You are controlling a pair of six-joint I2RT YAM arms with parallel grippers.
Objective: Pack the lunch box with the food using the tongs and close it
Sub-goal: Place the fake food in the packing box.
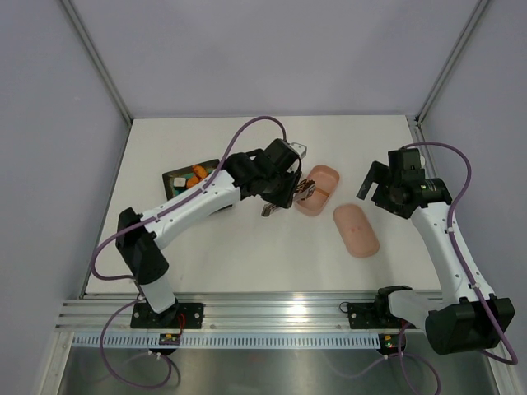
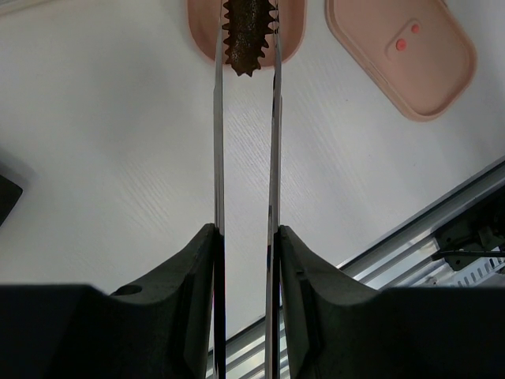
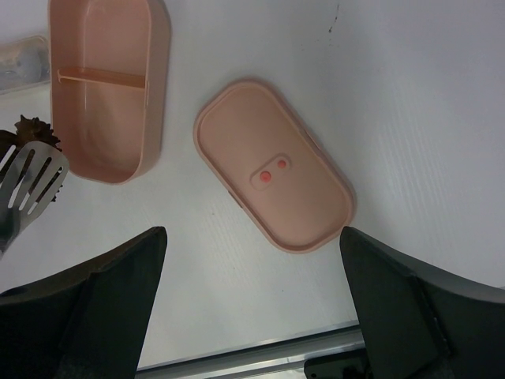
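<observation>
Your left gripper (image 2: 246, 233) squeezes one tongs (image 2: 274, 142) holding one brown piece (image 2: 248, 39). One box (image 3: 102, 126), one lid (image 3: 272, 166); right gripper (image 3: 248, 237) gapes.

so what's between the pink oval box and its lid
Nothing; only a bare strip of white table separates the salmon-pink oval plastic lunch box from its matching lid, seen best in the right wrist view.

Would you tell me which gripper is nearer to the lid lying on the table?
Right. The right gripper hovers open just beyond the lid; the left gripper holds the tongs at the box, farther left.
</observation>
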